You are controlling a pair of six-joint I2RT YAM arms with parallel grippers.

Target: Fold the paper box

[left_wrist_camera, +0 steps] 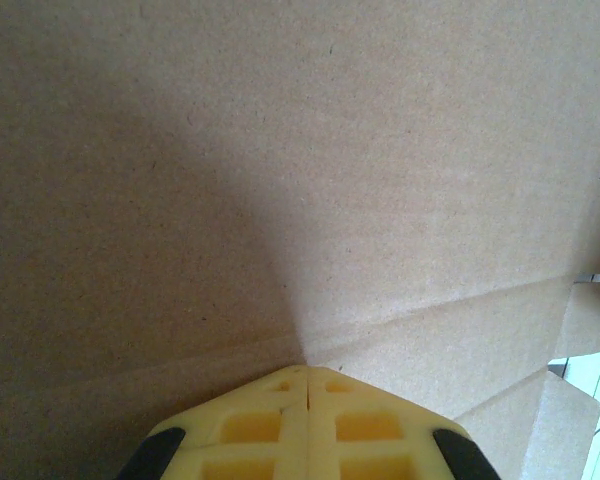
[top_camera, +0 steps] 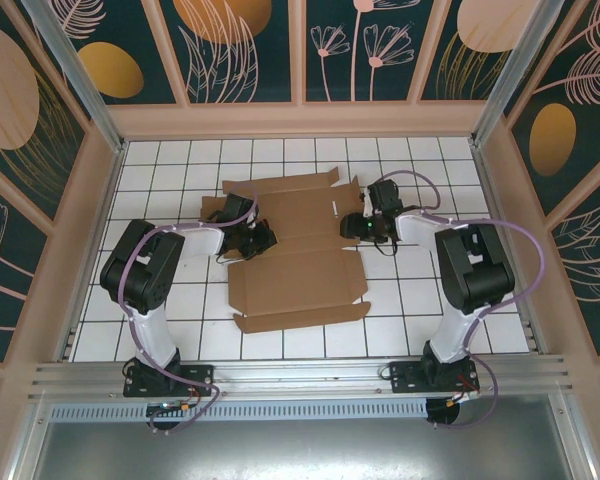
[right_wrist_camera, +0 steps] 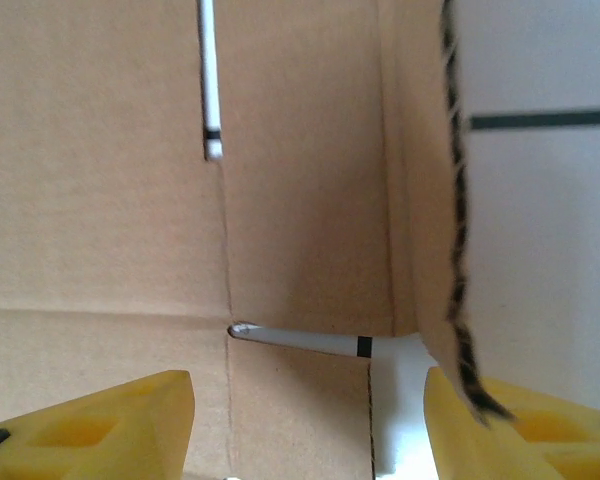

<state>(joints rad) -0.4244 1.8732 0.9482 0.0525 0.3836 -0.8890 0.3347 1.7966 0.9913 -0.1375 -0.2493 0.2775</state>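
Probably the chief hazard sits at the tips of the left tool (left_wrist_camera: pixel 305 385). A push from here could skid the loose paper box (left_wrist_camera: pixel 280 180) across the worktop (top_camera: pixel 400 300), or buckle the panel beside the score instead of along it. At the right tool (right_wrist_camera: pixel 308 385) the likely fault is a bad bite. If the jaws close off the fold line, the raised side flap (right_wrist_camera: pixel 420 200) could be dented, or it could slip out and spring flat.

Left tool: jaws fully closed, the yellow fingers (left_wrist_camera: pixel 250 430) meeting at their tips and clamping nothing. The tips rest on the cardboard where two creases meet. Just ahead of them lies a broad plain panel, with a small tab beyond it to one side.

Right tool: jaws standing well apart, nothing gripped. Between the fingers lie a cut slot (right_wrist_camera: pixel 310 343) and a crease. The raised side flap stands close inside the outer finger (right_wrist_camera: pixel 540 430), with bare worktop beyond it. A second slot (right_wrist_camera: pixel 209 80) lies farther ahead.

From above, the paper box lies opened out flat between the two tools, which work on its opposite side edges. The front flap is nearest the arm bases.
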